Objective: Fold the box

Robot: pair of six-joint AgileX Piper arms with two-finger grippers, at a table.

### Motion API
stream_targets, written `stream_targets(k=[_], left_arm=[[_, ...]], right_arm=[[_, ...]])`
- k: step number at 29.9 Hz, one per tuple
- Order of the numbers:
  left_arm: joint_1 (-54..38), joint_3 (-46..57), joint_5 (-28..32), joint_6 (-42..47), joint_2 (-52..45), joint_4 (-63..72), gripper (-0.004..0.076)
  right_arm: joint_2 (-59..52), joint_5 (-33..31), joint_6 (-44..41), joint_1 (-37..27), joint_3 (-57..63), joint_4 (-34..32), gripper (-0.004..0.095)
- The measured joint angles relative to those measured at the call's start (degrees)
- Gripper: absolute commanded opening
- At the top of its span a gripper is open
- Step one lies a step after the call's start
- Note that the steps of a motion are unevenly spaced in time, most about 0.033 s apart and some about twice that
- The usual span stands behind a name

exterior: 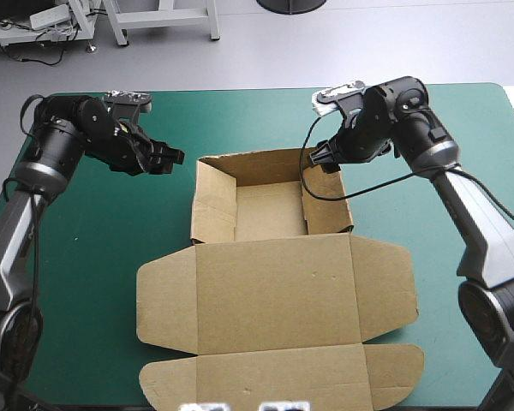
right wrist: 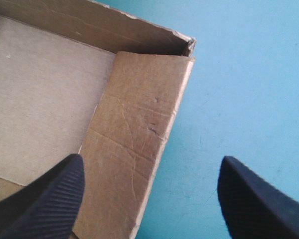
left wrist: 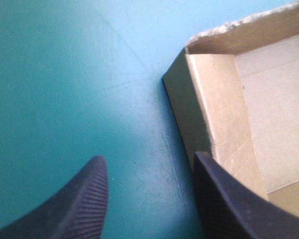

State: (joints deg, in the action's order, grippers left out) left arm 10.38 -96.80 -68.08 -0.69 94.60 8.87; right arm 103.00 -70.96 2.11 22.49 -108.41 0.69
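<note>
I see the box (exterior: 274,295) as an open tray, lid flat on the counter (exterior: 77,257), with my left tool (exterior: 167,160) and right tool (exterior: 324,161) both spread near its far corners.

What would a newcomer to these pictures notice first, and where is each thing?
The brown box lies in the middle of the teal-green table, with an open tray toward the far edge and the lid flat toward the near edge. The left gripper is open by the tray's far left corner. The right gripper is open over the tray's right wall.
</note>
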Motion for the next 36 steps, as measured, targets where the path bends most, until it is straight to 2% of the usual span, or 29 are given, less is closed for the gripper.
stream_targets(k=[4, 7, 8, 12, 17, 24, 30, 36], left_arm=[[0.0, 0.0, 1.1, -2.77, -4.69, 0.06, -0.0005], [0.0, 0.0, 0.86, -6.75, -7.75, 0.06, -0.0002], [0.0, 0.0, 0.42, -7.82, -8.54, 0.06, -0.0004], [0.0, -0.05, -2.92, -11.5, -12.12, -0.19, -0.0003], [0.0, -0.05, -2.96, -13.07, -17.31, -1.06, -0.0003], [0.0, 2.49, -3.55, -14.01, -28.39, -3.78, -0.0006], [0.0, 15.55, -3.55, -11.42, -41.41, -8.87, -0.0006], [0.0, 34.54, -3.55, -6.04, -55.7, -15.23, -0.0006]], right_arm=[[-4.27, -0.31, 0.47, -0.13, -0.18, 0.35, 0.0211], [-6.86, -0.31, 1.57, -0.13, -0.18, 1.07, 0.0011], [-7.63, -0.31, 2.02, -0.13, -0.18, 1.38, -0.0028], [-9.92, -0.31, 4.33, -0.13, -0.18, 3.4, -0.0025], [-12.27, -0.31, 7.33, -0.13, -0.18, 7.78, -0.0025], [-13.32, -0.31, 8.62, -0.13, -0.18, 7.88, -0.0025], [-13.32, -0.31, 9.21, -0.13, -0.18, 7.88, -0.0025], [-13.32, -0.31, 9.25, -0.13, 1.59, 7.7, -0.0024]])
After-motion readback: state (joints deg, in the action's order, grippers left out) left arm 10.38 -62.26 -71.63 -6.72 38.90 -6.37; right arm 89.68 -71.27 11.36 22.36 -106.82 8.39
